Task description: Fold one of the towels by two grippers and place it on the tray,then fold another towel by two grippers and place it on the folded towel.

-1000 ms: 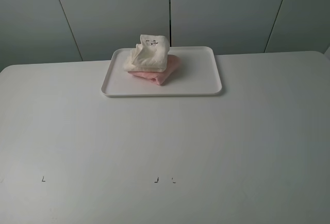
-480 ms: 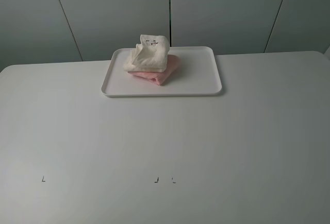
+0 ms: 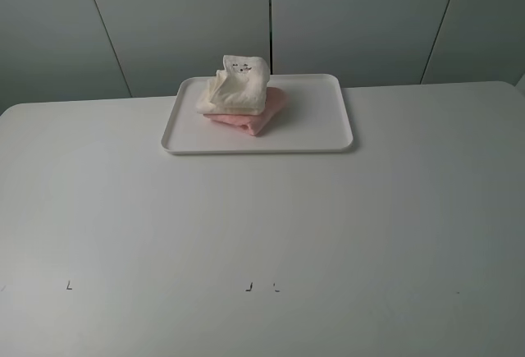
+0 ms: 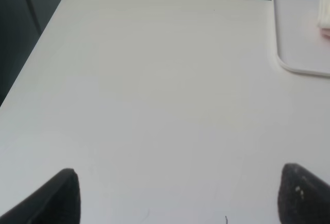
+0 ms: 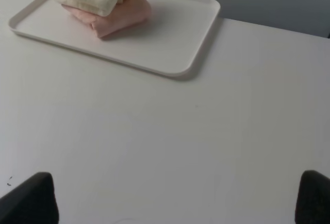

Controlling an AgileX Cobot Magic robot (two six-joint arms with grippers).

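Exterior high view: the white surface [image 3: 262, 234] fills most of the picture, with grey wall panels [image 3: 189, 20] behind its far edge. The white tray [image 3: 316, 123] lies near the far edge, about midway between the left and right edges, its long side parallel to that edge. On the left half of the tray sits the folded pink towel [image 3: 261, 115], and the cream-white towel [image 3: 234, 86] lies bunched on top of it, covering most of it; the pink one shows at the near and right sides of the pile. A small label with dark marks [image 3: 240, 66] faces up on the top of the cream-white towel. A few small dark marks [image 3: 248, 287] sit on the surface near its front edge. Neither arm appears in this view.

Left wrist view: the left tool [image 4: 180, 198] hovers over bare surface, its two black fingertips [image 4: 59, 198] standing far apart with nothing between them, so it is open and empty. A corner of the tray and a sliver of the two towels show at the picture's edge, well apart from the tool.

Right wrist view: the right tool [image 5: 172, 198] likewise hangs over bare surface, its black fingertips [image 5: 31, 198] spread wide and holding nothing. The tray with the cream-white towel resting on the pink towel lies well apart from it, toward the far edge of the surface.
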